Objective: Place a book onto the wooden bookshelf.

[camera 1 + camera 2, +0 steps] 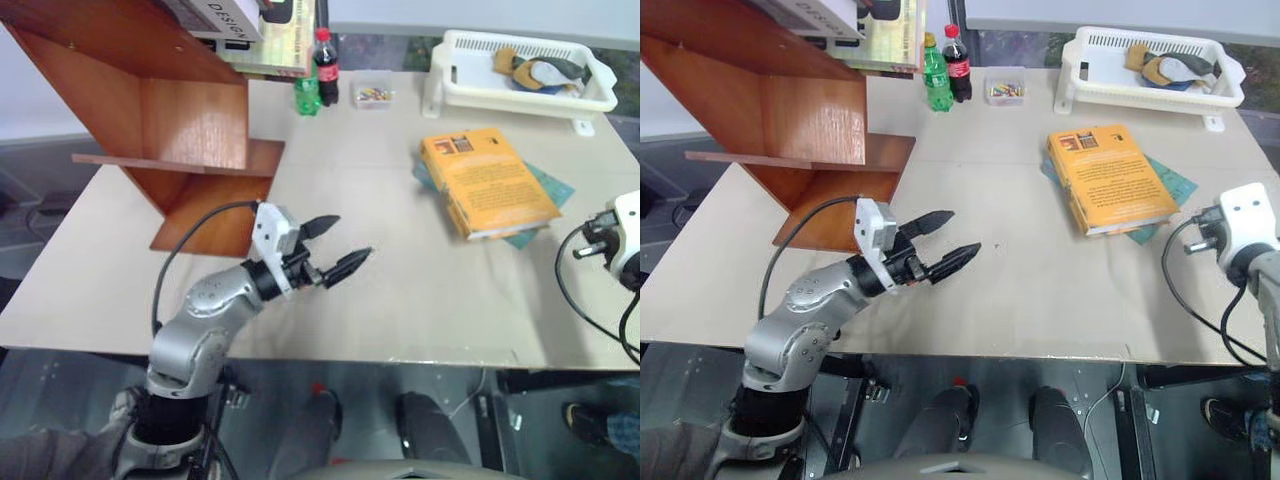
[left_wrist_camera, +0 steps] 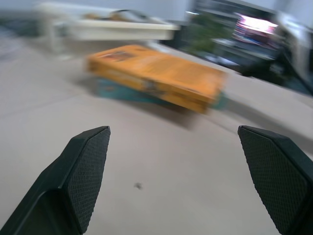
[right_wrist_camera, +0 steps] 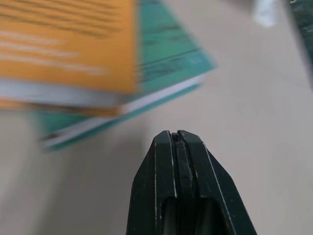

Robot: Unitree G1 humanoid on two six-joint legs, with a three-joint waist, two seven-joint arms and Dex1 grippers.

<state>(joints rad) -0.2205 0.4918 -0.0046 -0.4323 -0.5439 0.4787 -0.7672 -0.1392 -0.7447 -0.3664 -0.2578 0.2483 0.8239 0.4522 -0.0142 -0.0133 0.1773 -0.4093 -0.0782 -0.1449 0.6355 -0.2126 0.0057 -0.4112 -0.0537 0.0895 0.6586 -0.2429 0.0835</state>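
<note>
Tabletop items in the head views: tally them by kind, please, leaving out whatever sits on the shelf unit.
Books: 2, the orange-yellow book lying on a teal-green book
Bottles: 2, a green bottle and a cola bottle
White baskets: 1
Small clear boxes: 1
Wooden bookshelves: 1
Total: 7

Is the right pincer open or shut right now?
Shut. In the right wrist view the right pincer has its two black fingers pressed together, empty, short of the book on the table.
</note>
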